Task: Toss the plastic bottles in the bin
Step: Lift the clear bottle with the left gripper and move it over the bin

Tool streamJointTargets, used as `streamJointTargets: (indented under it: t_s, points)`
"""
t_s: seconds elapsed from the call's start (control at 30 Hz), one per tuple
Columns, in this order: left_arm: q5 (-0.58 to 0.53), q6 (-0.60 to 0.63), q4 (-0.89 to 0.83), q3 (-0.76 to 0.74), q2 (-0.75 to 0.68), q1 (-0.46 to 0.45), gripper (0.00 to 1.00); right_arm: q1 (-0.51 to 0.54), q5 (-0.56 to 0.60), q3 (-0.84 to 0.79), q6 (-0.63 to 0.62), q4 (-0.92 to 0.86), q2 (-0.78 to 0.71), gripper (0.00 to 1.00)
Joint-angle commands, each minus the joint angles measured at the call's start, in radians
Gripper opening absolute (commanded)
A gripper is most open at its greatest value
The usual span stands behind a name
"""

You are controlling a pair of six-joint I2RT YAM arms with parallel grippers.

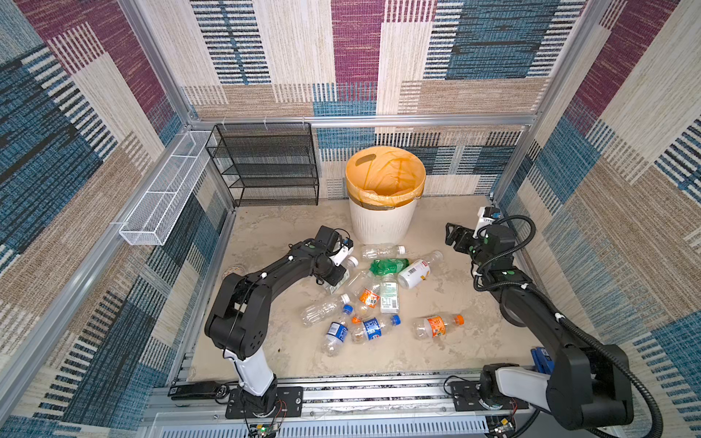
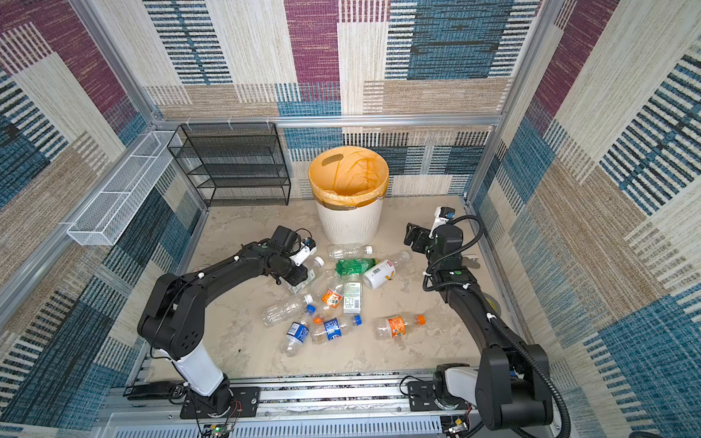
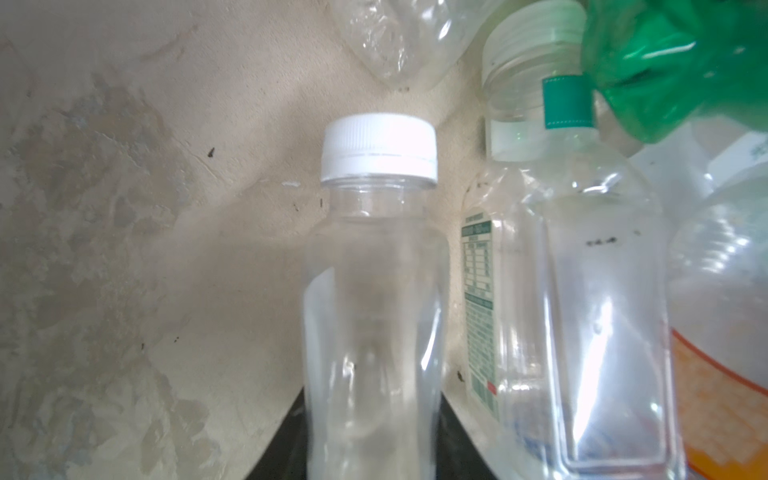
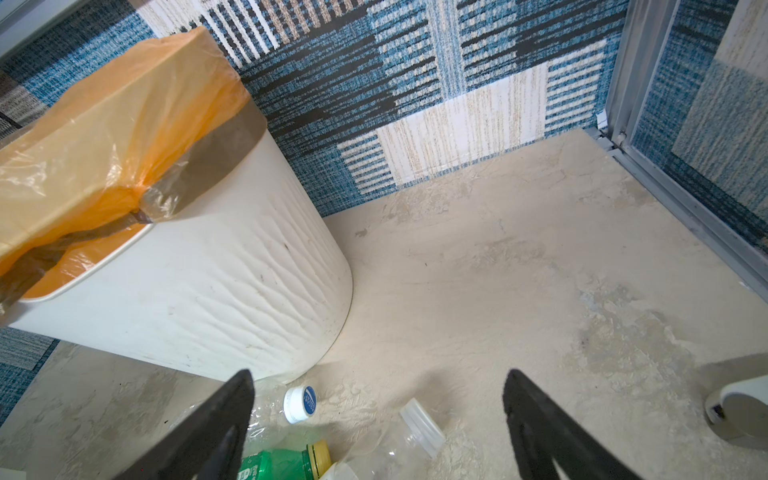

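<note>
Left jaws clamp the white-capped bottle (image 3: 376, 291); right jaws apart near the bin (image 4: 208, 270).

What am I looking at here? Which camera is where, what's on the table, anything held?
A robot's left arm and right arm stand at the near edge of a walled table. The two wide pictures come from one overhead stereo camera; the close-ups come from a camera on each wrist. Plastic bottles lie scattered on the table before a white bin lined with an orange bag. The left gripper is shut on a clear white-capped bottle. The right gripper is open and empty, near the bin. A black mesh rack stands at the back left; a white wire basket runs along the left wall.
</note>
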Motion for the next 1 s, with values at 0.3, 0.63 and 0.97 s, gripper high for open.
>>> streamJointTargets:
  t_s: [0.3,0.63,0.97]
  points:
    - [-0.115,-0.155,0.316,-0.218,-0.416,0.006,0.32,0.001,-0.037,0.031,-0.020,0.047,0.061,0.92]
    - [-0.202,-0.147,1.116,-0.479,-0.732,0.006,0.32,0.001,-0.078,0.098,-0.026,0.008,0.130,0.90]
    - [0.058,-0.127,1.586,-0.247,-0.528,0.006,0.32,0.002,-0.093,0.079,0.007,0.024,0.117,0.88]
